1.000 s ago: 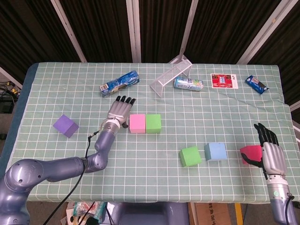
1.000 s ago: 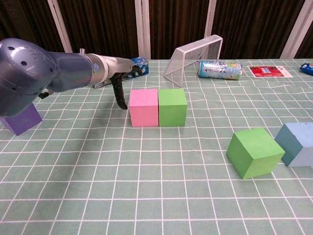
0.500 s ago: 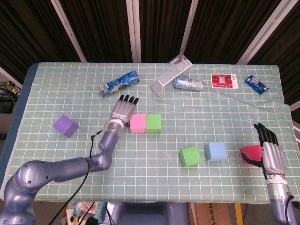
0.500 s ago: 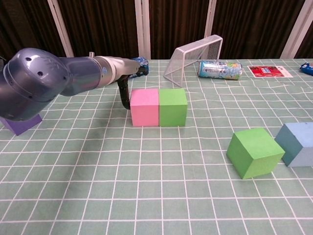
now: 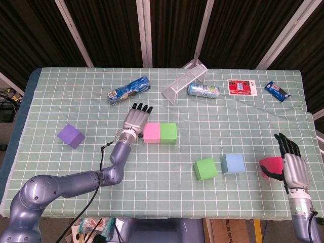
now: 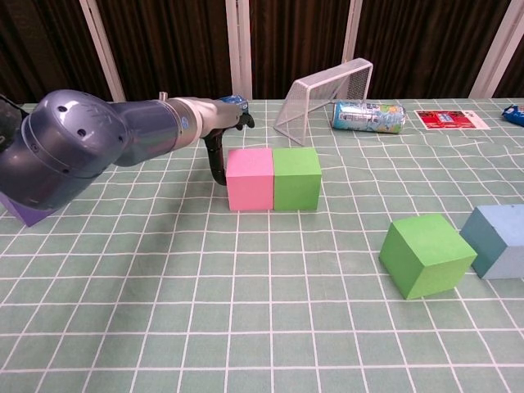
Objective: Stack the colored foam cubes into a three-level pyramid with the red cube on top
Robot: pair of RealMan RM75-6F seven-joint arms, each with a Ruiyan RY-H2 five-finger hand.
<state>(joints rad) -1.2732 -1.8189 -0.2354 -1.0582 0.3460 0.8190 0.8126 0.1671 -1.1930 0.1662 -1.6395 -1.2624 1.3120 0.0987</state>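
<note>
A pink cube (image 5: 151,132) (image 6: 250,178) and a green cube (image 5: 168,132) (image 6: 296,178) stand side by side, touching, mid-table. My left hand (image 5: 136,119) is open, fingers straight, and its thumb presses against the pink cube's left face; its fingers (image 6: 217,164) show in the chest view. A second green cube (image 5: 205,168) (image 6: 426,255) and a blue cube (image 5: 233,163) (image 6: 498,240) sit front right. The red cube (image 5: 271,166) lies below my right hand (image 5: 292,167), whose fingers are straight and whose thumb hovers over the cube's near side. A purple cube (image 5: 70,135) (image 6: 24,211) sits far left.
Along the back lie a blue snack pack (image 5: 129,90), a tipped wire goal (image 5: 185,80) (image 6: 323,97), a can (image 5: 203,90) (image 6: 368,115), a red card (image 5: 241,87) and a blue packet (image 5: 278,90). The checked cloth (image 5: 167,197) ends close in front of my right hand.
My left hand has slid right against the pink cube, and the pink and green pair has shifted a little to the right. The right hand and red cube have not moved.
</note>
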